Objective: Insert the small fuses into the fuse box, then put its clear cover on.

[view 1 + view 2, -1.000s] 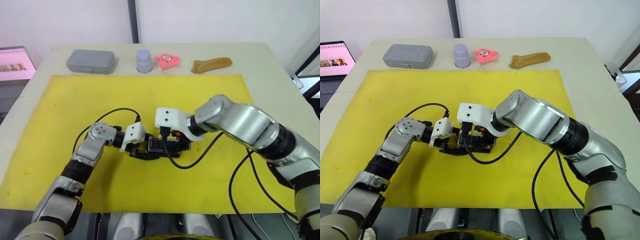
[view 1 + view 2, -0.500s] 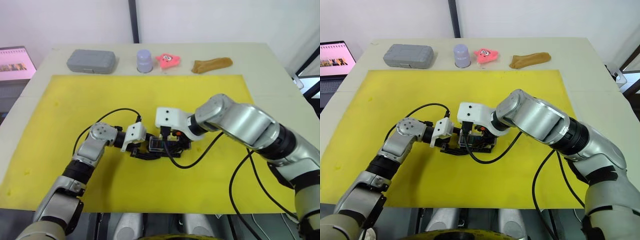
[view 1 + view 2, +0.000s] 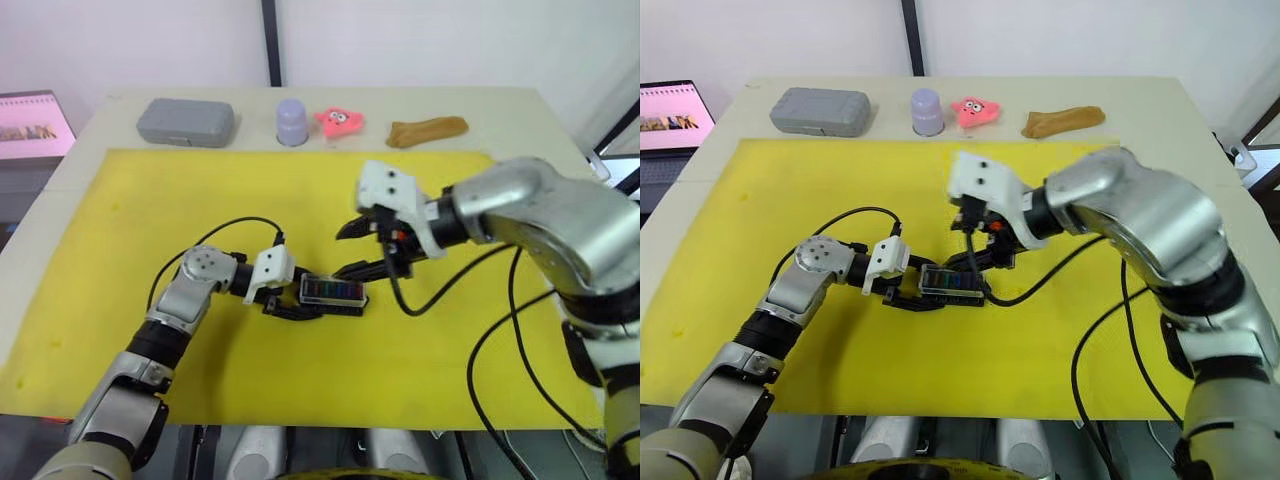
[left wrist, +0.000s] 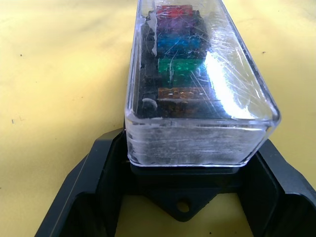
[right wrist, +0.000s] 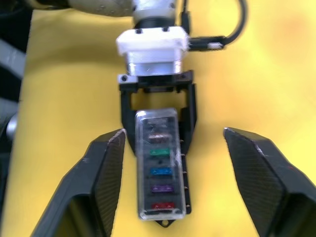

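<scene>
Left wrist view: clear cover [image 4: 207,74] bears no legible writing.

Bright, even light falls on the yellow mat [image 3: 200,190], with only soft shadows. White glare streaks the clear cover [image 4: 232,64] just ahead of the left hand [image 3: 300,307]. The right wrist view is softly blurred.

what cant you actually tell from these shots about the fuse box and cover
- Whether the clear cover has clicked fully down: in the left wrist view, its lower edge is sharp, but that doesn't show a click.
- The sixth fuse, nearest the left gripper: too dim under glare to tell its colour in the right wrist view.
</scene>
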`<state>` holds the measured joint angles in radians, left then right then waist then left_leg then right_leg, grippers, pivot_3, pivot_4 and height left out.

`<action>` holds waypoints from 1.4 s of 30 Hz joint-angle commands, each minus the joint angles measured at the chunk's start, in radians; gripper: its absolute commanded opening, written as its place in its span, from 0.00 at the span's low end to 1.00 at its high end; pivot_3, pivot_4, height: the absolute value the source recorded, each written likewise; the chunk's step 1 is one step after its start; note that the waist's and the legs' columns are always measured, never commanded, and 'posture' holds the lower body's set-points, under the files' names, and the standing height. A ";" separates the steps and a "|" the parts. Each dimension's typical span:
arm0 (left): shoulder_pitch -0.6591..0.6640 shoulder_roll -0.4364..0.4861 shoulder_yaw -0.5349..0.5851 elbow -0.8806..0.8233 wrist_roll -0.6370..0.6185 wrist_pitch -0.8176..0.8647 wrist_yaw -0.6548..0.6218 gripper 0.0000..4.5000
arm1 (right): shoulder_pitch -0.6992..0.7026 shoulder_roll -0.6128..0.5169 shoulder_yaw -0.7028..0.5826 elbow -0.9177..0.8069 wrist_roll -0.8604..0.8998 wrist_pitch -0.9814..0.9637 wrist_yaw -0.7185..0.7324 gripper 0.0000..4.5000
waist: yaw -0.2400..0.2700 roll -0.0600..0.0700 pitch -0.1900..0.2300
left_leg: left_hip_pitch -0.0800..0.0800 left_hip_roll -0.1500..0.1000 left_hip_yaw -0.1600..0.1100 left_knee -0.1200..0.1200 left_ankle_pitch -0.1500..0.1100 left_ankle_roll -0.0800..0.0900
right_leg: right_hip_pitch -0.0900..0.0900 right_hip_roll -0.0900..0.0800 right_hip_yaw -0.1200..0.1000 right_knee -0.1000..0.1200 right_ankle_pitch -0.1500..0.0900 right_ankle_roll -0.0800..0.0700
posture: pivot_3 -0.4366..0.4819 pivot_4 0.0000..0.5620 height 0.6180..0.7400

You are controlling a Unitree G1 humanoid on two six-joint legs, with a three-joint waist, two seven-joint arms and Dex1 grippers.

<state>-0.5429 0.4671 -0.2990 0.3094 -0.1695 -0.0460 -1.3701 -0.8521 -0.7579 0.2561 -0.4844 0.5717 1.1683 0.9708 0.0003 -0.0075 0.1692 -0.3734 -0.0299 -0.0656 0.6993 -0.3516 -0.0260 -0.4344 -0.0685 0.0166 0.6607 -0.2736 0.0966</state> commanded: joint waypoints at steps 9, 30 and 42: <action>0.016 -0.006 -0.021 0.013 0.028 -0.006 0.011 0.57 | 0.216 0.098 -0.073 0.000 -0.029 -0.288 -0.073 0.01 | 0.004 0.000 0.000 | 0.000 0.000 0.000 0.000 0.001 -0.002 | 0.000 0.001 0.000 0.001 0.000 0.000 | 0.48 0.27 1.00; 0.028 -0.009 -0.020 -0.010 0.033 0.003 0.023 0.57 | 0.385 0.044 0.260 0.231 -0.323 -0.477 -0.058 0.01 | -0.003 0.002 -0.008 | 0.017 0.002 0.001 -0.003 -0.001 0.002 | 0.016 0.003 0.001 -0.004 0.000 0.000 | 0.48 0.27 1.00; 0.038 -0.010 -0.015 -0.020 0.033 0.009 0.027 0.57 | 0.329 0.089 0.125 0.167 -0.225 -0.381 -0.057 0.01 | -0.009 0.001 -0.009 | 0.029 0.004 -0.002 -0.006 -0.003 0.005 | 0.031 0.004 -0.001 -0.012 0.000 0.000 | 0.48 0.27 1.00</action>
<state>-0.5157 0.4629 -0.2993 0.3084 -0.1395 -0.0451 -1.3432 -0.5327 -0.6618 0.3821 -0.3561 0.3596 0.7343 0.9291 -0.0089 -0.0061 0.1607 -0.3452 -0.0259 -0.0673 0.6932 -0.3544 -0.0214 -0.4037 -0.0648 0.0157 0.6488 -0.2739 0.0966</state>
